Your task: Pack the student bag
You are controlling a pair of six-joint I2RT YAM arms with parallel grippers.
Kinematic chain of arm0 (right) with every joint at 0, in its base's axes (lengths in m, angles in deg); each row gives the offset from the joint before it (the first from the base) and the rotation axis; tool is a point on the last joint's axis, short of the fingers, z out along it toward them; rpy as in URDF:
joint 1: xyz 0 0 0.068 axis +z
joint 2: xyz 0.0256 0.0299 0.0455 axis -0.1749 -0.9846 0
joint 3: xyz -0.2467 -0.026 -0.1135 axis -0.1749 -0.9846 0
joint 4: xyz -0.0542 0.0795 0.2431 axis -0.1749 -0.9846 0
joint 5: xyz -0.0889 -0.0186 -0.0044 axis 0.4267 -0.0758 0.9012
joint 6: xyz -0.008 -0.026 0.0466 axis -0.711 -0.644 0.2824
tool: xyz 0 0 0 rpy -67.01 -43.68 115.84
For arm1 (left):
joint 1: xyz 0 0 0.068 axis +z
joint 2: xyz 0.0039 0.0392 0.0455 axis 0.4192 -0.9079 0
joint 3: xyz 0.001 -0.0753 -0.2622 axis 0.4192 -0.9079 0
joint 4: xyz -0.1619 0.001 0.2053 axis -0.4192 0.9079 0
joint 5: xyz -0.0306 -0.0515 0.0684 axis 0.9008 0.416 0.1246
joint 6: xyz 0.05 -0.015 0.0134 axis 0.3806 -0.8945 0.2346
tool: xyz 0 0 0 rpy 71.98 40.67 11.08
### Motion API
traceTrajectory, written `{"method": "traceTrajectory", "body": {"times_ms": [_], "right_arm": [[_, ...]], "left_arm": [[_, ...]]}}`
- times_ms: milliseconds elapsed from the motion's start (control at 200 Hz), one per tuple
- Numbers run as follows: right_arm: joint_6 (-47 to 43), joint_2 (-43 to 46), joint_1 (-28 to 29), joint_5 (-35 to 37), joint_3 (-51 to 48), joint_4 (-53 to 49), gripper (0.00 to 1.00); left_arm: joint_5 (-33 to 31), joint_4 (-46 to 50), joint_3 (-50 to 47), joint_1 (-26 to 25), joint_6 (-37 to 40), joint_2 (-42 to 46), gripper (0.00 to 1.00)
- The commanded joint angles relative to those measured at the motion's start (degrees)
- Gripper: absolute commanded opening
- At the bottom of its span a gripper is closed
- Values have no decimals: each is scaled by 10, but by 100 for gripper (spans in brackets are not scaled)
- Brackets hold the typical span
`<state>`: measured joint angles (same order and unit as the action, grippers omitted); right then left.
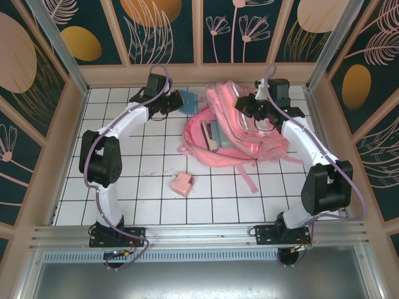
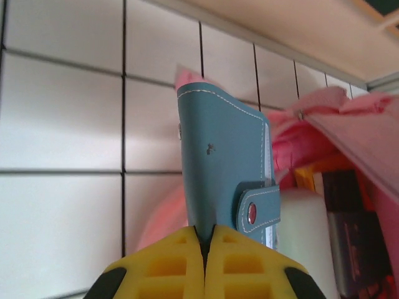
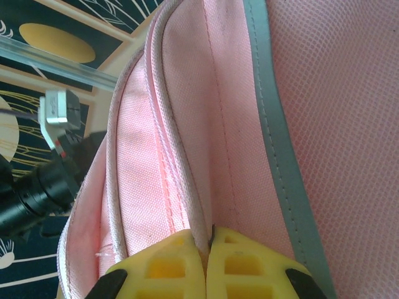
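The left gripper (image 2: 204, 249), clamped on an upright blue wallet (image 2: 224, 168), hung just left of the bag (image 1: 265, 146) at the table's (image 1: 124, 199) far middle, whose open mouth faced it, the right gripper (image 3: 206, 246) pinching its rim.

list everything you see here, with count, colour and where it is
student bag: 1, pink, far centre-right of the table, lying open
wallet: 1, blue with a red snap, held just left of the bag's opening
small box: 1, pink, middle of the table, apart from the bag
items in bag: count unclear, grey and dark, inside the opening
table: 1, white tiles, dark grid
left end effector: 1, yellow fingers, shut on the wallet
right end effector: 1, yellow fingers, shut on the bag's rim
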<state>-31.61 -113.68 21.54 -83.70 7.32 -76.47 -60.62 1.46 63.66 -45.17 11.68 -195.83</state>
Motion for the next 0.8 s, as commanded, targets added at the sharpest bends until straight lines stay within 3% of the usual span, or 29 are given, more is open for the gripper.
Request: {"method": "traceTrajectory", "body": {"times_ms": [0,390,791], "right_arm": [[23,13,-14,-17,22,48,0],[66,33,-39,-54,1,86,0],[77,39,-38,-66,-11,95,0]], "left_arm": [[48,-49,-52,-31,-61,36,0],[15,-117,-129,-160,-153,64,0],[-36,-111,-47,-235,-181,-13,0]]}}
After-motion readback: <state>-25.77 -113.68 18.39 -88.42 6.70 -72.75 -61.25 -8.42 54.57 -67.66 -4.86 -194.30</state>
